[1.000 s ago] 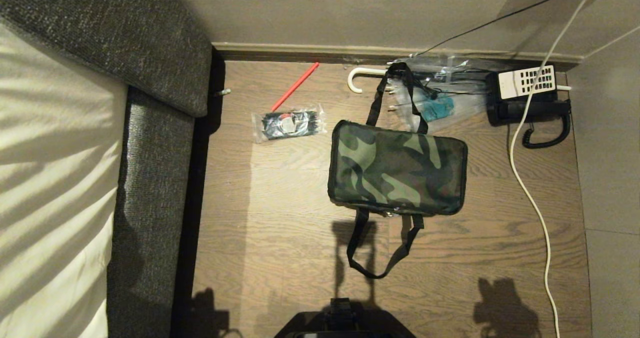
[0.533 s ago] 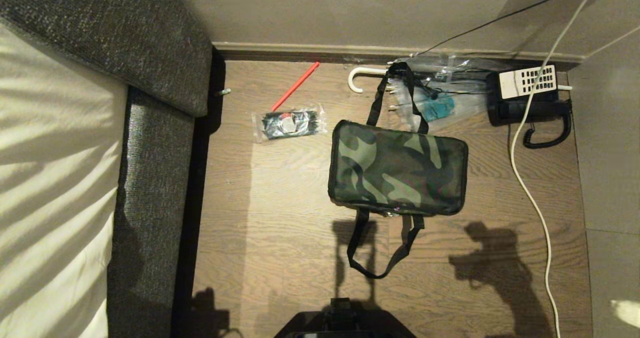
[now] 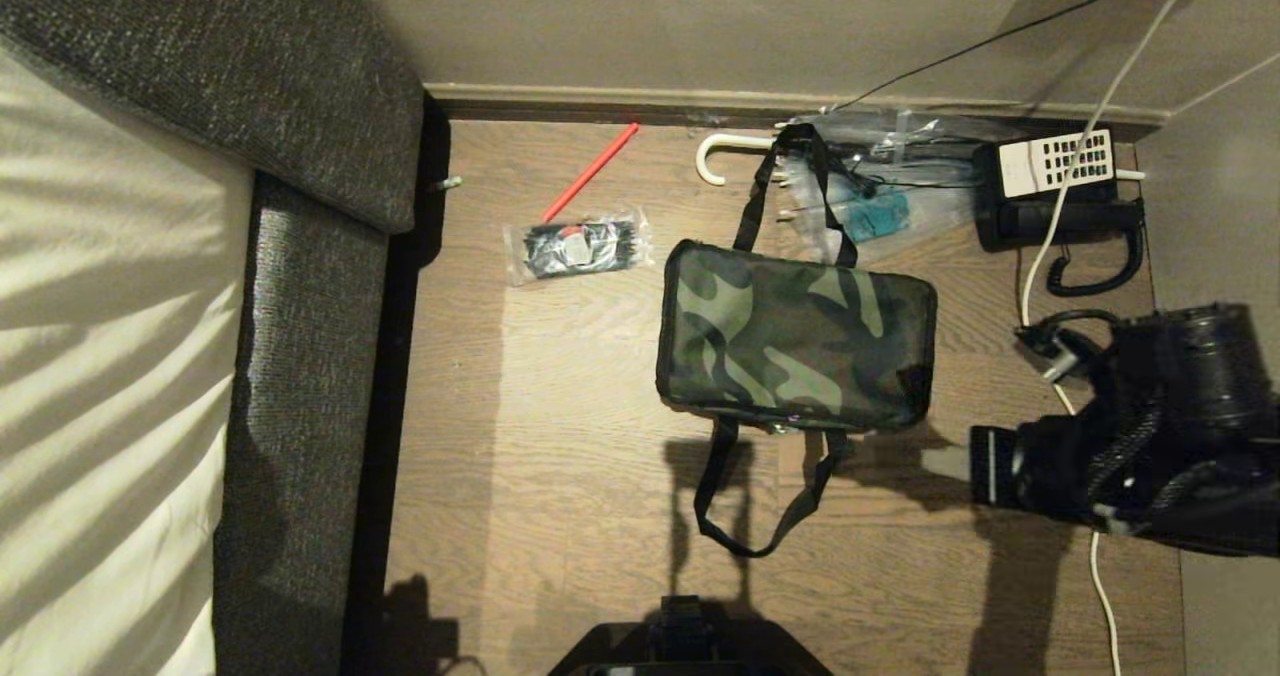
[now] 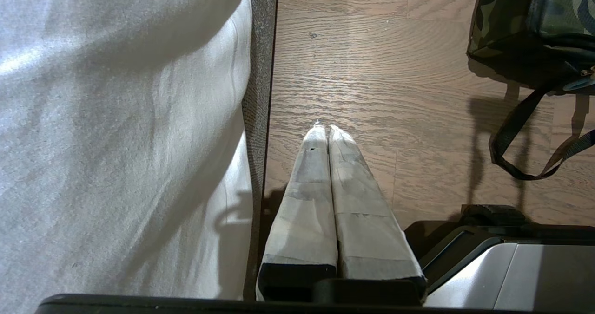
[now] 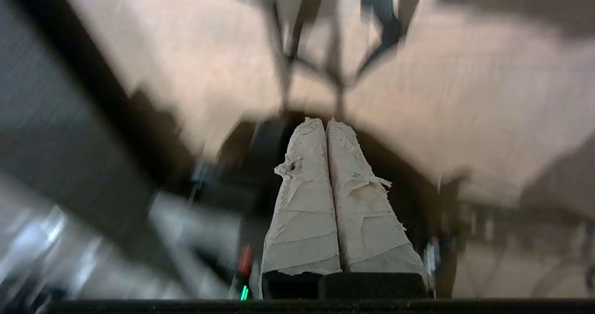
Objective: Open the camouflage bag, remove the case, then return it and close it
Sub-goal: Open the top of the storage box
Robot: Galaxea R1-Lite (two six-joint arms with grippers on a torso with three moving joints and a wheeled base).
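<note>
The camouflage bag (image 3: 795, 346) lies flat and closed on the wooden floor, with one black strap handle (image 3: 750, 516) looped toward me and the other toward the wall. The left wrist view shows its corner (image 4: 511, 35). The case is in plain view. My right arm (image 3: 1150, 436) reaches in from the right, a little to the right of the bag and not touching it. In its wrist view, the right gripper (image 5: 327, 121) is shut and holds nothing. My left gripper (image 4: 325, 128) is shut and empty, hanging low by the bed's edge, left of the bag.
A bed with a grey upholstered frame (image 3: 300, 376) fills the left. By the wall lie a clear packet of black items (image 3: 578, 248), a red stick (image 3: 592, 171), an umbrella with a white hook handle (image 3: 712, 161) and a black telephone (image 3: 1055, 196). A white cable (image 3: 1095, 576) runs down the right.
My right arm has swung up into the head view from the lower right, and its shadow has spread toward the bag. The bag and the left arm have stayed still.
</note>
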